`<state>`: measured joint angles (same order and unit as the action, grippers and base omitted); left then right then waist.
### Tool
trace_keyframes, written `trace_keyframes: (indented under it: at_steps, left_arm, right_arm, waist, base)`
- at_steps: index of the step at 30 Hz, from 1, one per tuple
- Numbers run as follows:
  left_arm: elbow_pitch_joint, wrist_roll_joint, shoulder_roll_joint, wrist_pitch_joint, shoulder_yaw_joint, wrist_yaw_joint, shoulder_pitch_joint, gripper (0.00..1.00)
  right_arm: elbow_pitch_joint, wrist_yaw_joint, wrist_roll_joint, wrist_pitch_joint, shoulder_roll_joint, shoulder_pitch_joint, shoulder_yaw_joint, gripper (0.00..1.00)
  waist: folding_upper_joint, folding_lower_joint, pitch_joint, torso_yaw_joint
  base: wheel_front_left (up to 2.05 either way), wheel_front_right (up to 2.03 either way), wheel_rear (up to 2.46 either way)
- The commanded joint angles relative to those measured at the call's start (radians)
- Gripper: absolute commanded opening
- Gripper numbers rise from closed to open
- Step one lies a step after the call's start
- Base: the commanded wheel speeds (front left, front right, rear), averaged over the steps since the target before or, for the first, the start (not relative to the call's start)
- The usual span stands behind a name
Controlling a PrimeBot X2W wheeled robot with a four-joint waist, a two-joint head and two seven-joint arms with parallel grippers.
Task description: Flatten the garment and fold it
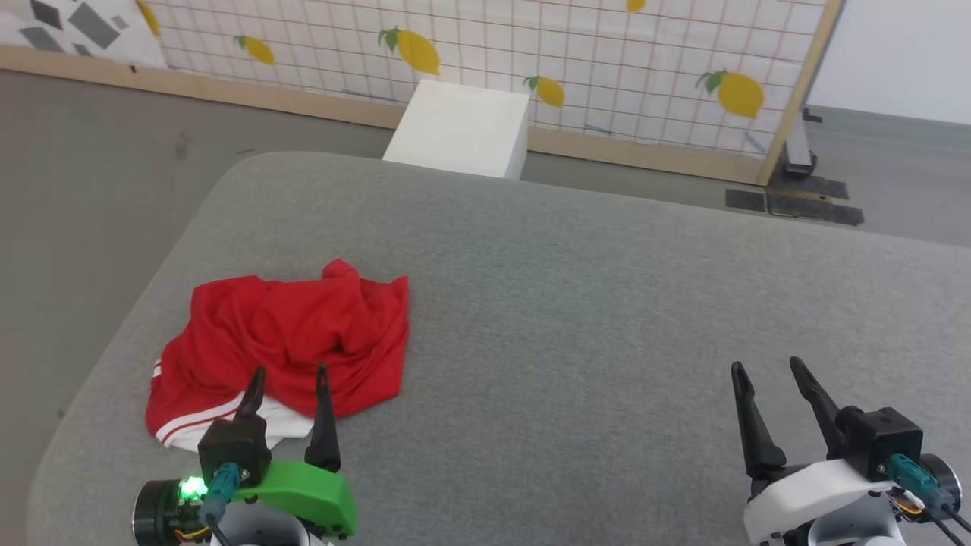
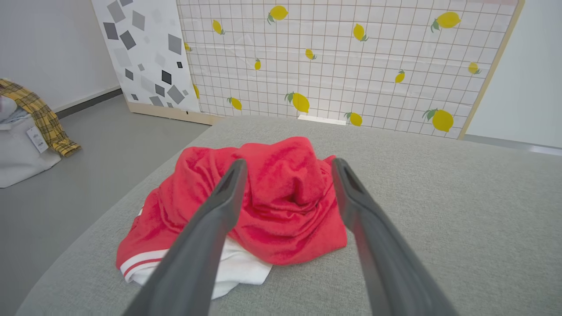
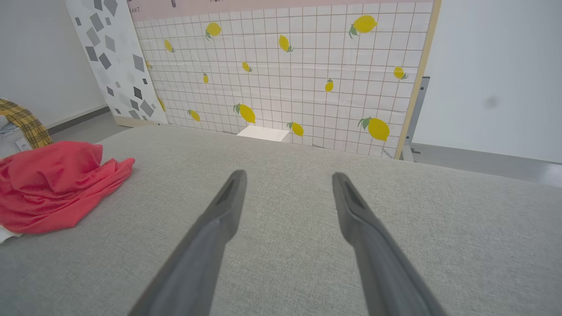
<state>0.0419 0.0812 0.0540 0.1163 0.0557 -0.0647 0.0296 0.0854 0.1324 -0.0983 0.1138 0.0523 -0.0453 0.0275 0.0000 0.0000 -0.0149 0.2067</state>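
The garment (image 1: pixel 288 341) is a red T-shirt with a white sleeve and red-and-white striped trim, lying crumpled in a heap on the left part of the grey padded table (image 1: pixel 569 318). My left gripper (image 1: pixel 290 375) stands open at the heap's near edge, its fingertips over the cloth and nothing between them. In the left wrist view the garment (image 2: pixel 272 206) bunches up just beyond the left gripper (image 2: pixel 287 164). My right gripper (image 1: pixel 766 368) is open over bare table at the lower right, far from the shirt. The right wrist view shows the right gripper (image 3: pixel 287 175) open and the garment (image 3: pixel 57 184) at the left.
A white box (image 1: pixel 461 129) stands on the floor behind the table's far edge, before a lemon-patterned screen (image 1: pixel 531 53). The table's rounded left edge runs close beside the shirt. A yellow plaid cloth (image 2: pixel 39 116) lies on a pale bag on the floor at the left.
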Motion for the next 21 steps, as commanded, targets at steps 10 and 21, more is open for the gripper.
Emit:
trace_keyframes:
  at_steps: [10,21]
  left_arm:
    - [0.007,0.008,0.000,0.027,0.012,-0.020,0.024,1.00]
    - [0.011,0.016,0.000,0.050,0.017,-0.033,0.038,1.00]
  right_arm:
    - [0.023,-0.001,-0.027,0.029,-0.001,-0.025,0.005,1.00]
    - [0.047,-0.001,-0.049,0.052,-0.001,-0.037,0.008,1.00]
  waist:
    - [0.0000,0.0000,0.000,0.094]
    - [0.0000,0.0000,-0.001,0.166]
  base:
    - [0.00,0.00,0.00]
    - [0.00,0.00,0.00]
